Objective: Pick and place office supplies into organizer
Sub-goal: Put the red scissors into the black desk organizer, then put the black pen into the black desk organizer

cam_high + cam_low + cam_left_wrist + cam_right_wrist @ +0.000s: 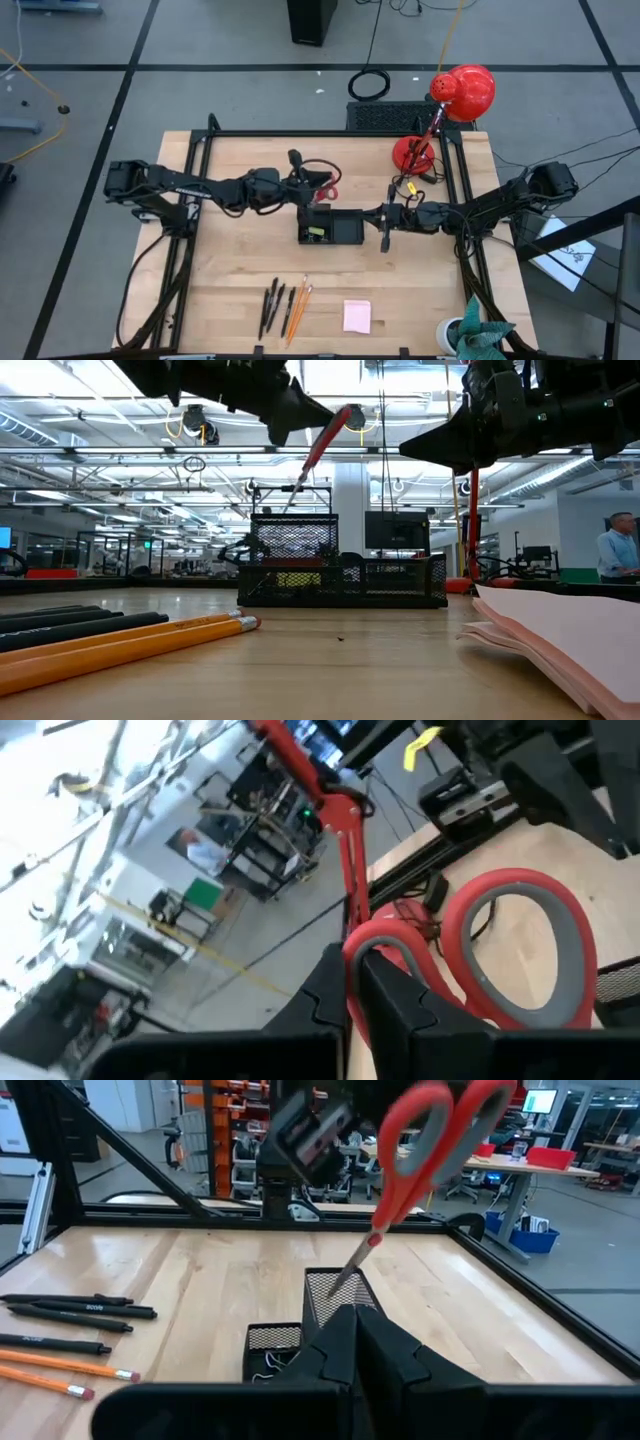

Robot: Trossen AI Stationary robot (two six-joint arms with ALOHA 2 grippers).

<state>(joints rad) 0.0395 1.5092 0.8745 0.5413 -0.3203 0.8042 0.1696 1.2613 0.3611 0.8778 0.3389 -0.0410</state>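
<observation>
My left gripper (303, 187) reaches level from the table's left and is shut on the red-handled scissors (322, 180). The scissors hang tilted in the low view (325, 440). Their blade tips (340, 1285) point down at the open top of the taller mesh section of the black organizer (345, 232). Whether the tips are inside it I cannot tell. The organizer stands on its base at mid-table, with something yellow (298, 578) inside. My right gripper (383, 218) is shut and hovers above the organizer's right end, touching nothing. My left gripper pinches one red handle loop (372, 948) of the scissors between its two fingers (405, 1005). The fingers come level from the table's left. The scissors are lifted clear and slant with the handles up and the blades down over the organizer.
Dark pens (272, 303) and orange pencils (297, 308) lie near the front edge, with a pink sticky-note pad (357, 315) to their right. A red desk lamp (440, 115) stands at the back right. A potted plant (478, 335) stands at the front right corner.
</observation>
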